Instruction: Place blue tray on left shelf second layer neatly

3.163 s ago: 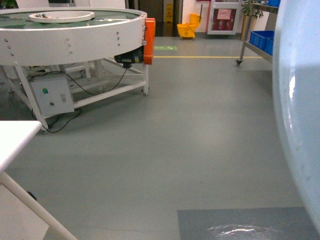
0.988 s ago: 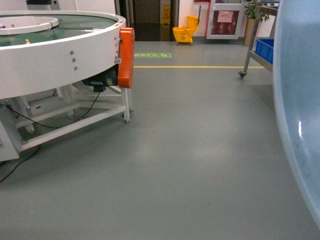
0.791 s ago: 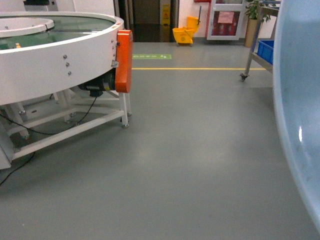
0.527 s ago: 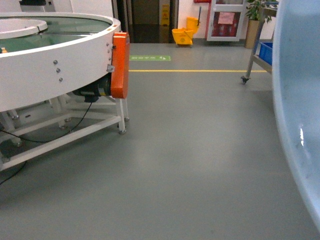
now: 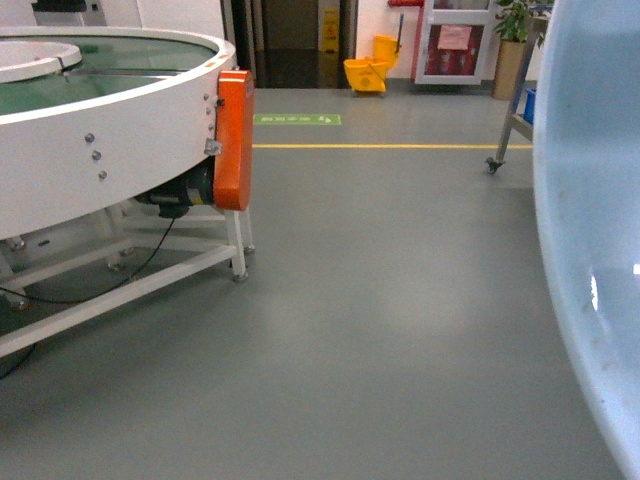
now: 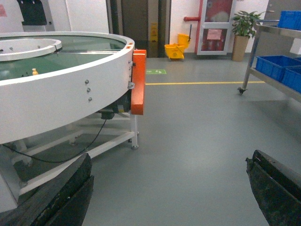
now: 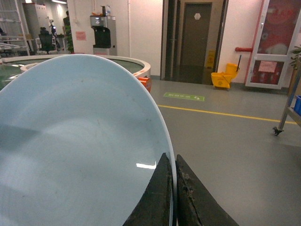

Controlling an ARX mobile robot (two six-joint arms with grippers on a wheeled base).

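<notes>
Blue tray (image 7: 75,150) held on edge, rim pinched between the right gripper (image 7: 172,197) fingers; in the head view it fills the right margin (image 5: 600,250). Compared with half a second ago, the round white conveyor table (image 5: 100,130) and its orange guard (image 5: 234,140) sit slightly further left and lower, and the tray edge covers more of the right side, hiding most of the blue crate seen earlier. Left gripper (image 6: 169,188) spread wide, nothing between its fingers (image 6: 56,197). Steel shelf (image 6: 277,56) with blue crates (image 6: 275,66) stands far right, well apart from the conveyor. Open grey floor (image 5: 400,300) between them; yellow floor line (image 5: 390,146) and mop bucket (image 5: 368,70) beyond.
</notes>
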